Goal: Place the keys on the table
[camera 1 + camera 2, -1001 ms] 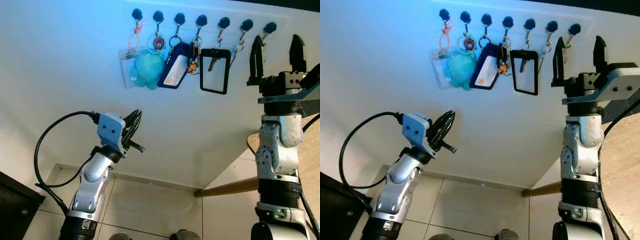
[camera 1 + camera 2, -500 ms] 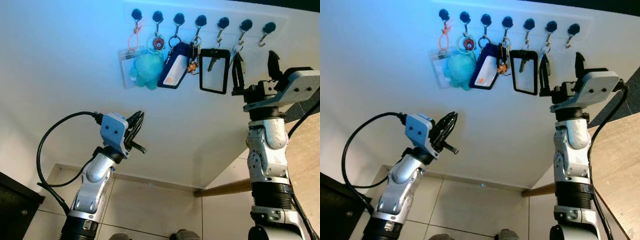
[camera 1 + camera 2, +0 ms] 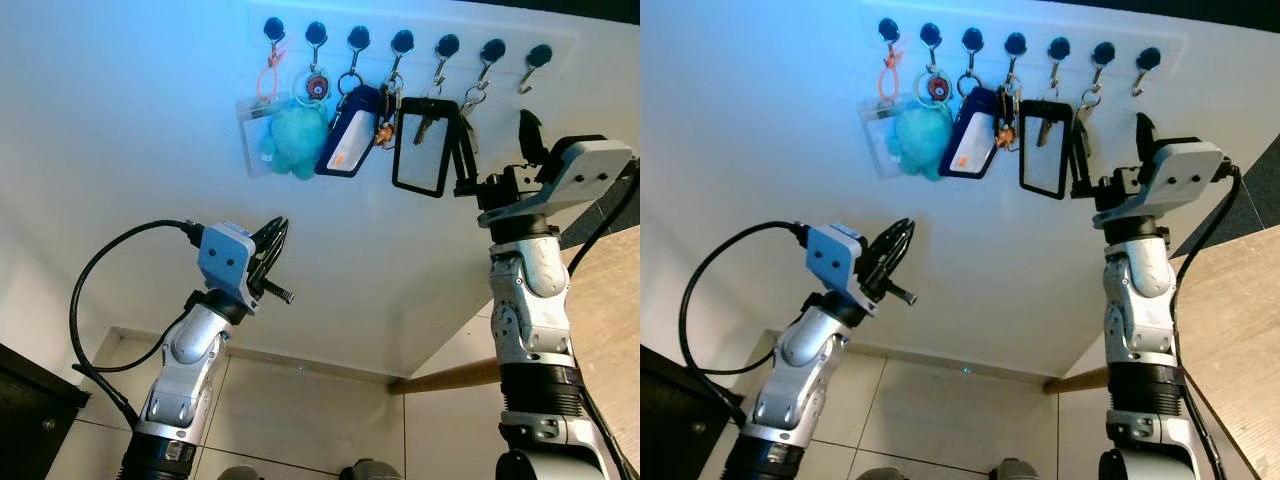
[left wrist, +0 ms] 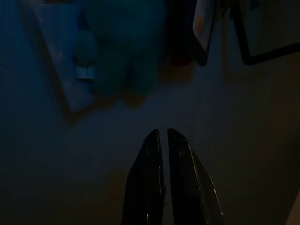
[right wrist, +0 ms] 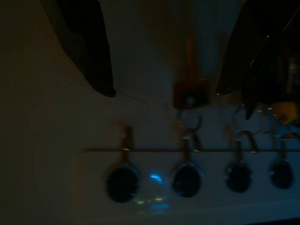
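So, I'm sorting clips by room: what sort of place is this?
Probably a home entryway: a wall key rack hung with keys and tags, a tiled floor, and a wooden table alongside.

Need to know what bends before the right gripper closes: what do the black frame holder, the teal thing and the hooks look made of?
Black frame holder: likely soft plastic or leather, matte and thin-edged. Teal thing: plush fabric, with a fuzzy rounded outline. Hooks: dark round heads, probably plastic, with shiny metal rings below. The open right gripper is beside the holder.

Head views bright, bluish glare up top; wrist views dark, blurred.
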`<state>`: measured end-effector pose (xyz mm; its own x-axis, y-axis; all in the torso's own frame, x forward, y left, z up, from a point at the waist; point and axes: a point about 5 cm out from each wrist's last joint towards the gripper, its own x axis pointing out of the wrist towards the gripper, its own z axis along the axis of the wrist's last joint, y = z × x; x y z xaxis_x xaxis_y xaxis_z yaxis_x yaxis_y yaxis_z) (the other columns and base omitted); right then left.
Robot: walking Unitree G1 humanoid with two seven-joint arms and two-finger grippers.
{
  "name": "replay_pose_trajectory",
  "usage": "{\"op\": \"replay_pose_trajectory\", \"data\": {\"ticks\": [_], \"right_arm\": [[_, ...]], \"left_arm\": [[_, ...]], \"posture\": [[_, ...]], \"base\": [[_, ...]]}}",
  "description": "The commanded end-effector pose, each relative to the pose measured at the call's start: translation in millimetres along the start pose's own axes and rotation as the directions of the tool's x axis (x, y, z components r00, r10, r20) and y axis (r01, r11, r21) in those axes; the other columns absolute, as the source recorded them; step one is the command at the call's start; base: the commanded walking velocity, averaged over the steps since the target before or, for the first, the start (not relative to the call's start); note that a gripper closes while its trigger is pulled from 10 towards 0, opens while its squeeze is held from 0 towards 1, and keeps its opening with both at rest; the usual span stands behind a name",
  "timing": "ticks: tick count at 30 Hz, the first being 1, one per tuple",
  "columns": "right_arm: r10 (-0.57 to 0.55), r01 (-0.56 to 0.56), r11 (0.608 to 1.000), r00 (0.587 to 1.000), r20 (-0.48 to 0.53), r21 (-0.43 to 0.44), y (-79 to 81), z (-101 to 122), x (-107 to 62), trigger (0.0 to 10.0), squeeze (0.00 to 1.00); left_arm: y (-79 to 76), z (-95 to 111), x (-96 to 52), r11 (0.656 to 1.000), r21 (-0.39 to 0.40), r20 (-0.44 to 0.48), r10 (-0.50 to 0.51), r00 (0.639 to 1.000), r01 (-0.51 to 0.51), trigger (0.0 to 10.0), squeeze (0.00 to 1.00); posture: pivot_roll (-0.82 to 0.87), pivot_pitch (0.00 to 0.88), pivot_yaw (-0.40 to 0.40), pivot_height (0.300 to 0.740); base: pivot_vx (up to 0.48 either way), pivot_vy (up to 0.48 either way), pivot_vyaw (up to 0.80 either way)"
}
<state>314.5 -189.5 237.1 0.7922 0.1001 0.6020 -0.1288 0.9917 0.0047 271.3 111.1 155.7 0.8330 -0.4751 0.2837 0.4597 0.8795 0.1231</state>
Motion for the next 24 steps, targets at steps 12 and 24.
{"op": "replay_pose_trajectory", "data": {"ticks": [12, 24], "right_arm": [[0.034, -0.035, 0.999, 0.999, 0.041, 0.032, 11.6, 4, 0.7, 10.0, 0.0], [-0.009, 0.012, 0.998, 0.999, -0.036, 0.068, 8.1, -10, 14.4, 9.8, 0.0]], "left_arm": [[-15.3, 12, 9.7, 0.997, -0.044, 0.049, -0.057, 0.997, 0.059, 10.0, 0.0], [-18.8, 16, 10.4, 0.996, -0.038, 0.054, -0.083, 0.995, 0.085, 10.0, 0.0]], "posture": [[0.06, 0.106, -0.046, 0.74], [0.07, 0.109, -0.051, 0.74]], "base": [[0.0, 0.0, 0.0], [0.0, 0.0, 0.0]]}}
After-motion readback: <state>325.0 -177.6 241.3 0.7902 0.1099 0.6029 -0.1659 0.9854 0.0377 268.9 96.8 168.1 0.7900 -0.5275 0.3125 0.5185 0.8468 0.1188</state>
